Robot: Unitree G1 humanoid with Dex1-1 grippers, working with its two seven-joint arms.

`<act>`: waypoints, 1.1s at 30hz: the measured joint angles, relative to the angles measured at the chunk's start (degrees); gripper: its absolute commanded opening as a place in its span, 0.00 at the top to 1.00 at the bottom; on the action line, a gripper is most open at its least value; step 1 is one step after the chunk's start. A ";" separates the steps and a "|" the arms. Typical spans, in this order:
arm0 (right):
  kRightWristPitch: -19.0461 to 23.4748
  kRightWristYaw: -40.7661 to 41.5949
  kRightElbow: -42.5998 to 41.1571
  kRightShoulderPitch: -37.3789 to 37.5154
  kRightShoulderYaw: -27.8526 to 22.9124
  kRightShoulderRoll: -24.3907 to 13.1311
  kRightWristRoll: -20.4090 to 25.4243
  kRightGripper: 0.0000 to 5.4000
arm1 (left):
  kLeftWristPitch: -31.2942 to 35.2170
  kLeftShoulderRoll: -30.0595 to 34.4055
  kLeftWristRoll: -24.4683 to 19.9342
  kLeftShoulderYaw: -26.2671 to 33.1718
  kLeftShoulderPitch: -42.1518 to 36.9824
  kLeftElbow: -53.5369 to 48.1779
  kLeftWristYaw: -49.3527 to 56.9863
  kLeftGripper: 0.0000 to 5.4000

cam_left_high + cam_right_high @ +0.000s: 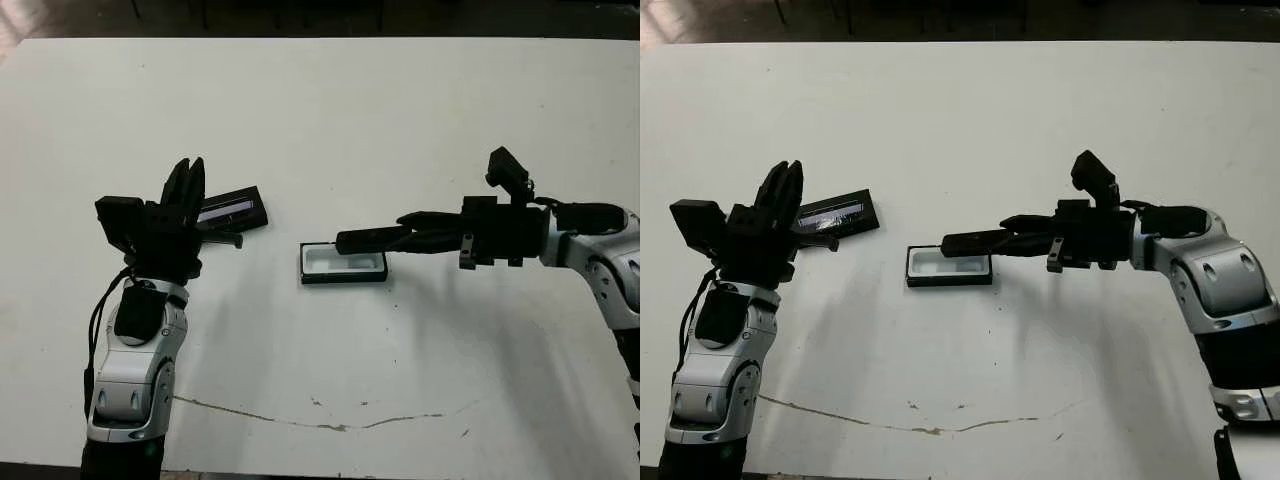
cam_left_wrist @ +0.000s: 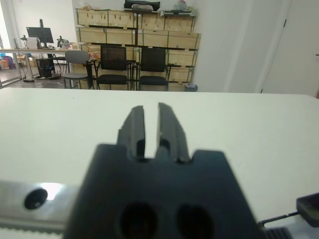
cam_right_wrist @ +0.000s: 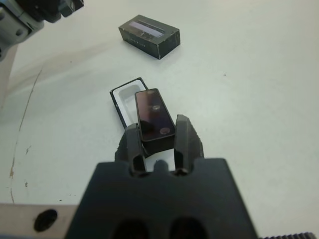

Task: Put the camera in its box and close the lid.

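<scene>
Presently, on the white table [image 1: 420, 120]: one long thin crack-like mark [image 1: 320, 420] near the robot's edge, well apart from all items.

Lid [image 1: 235, 210]: black slab with silvery strip, lying flat on the robot's left, just beside the left arm's fingers, well apart from the box.

Box [image 1: 342, 264]: white-lined tray, open, at table centre; its right part is covered from above by the camera and the right fingers.

Camera [image 3: 153, 119]: slim black bar, pinched at one end between the right gripper [image 3: 156, 133] fingers, tilted over the box's lining, far end reaching across the tray.

Right arm: stretched level, reaching in from the right toward centre.

Left gripper [image 2: 151, 127]: raised off the table, fingers pointing away from the robot, nearly pressed together with a narrow slit, holding nothing.
</scene>
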 measured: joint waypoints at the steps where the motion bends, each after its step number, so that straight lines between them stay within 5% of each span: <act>1: 0.00 0.24 0.37 -0.27 0.10 -0.02 -0.31 1.00 | -0.04 0.00 0.12 0.02 0.02 0.00 0.00 1.00; 33: -1.08 5.84 1.53 -3.49 1.00 0.93 -1.62 1.00 | -1.42 -0.21 1.59 -0.23 0.24 0.28 0.54 1.00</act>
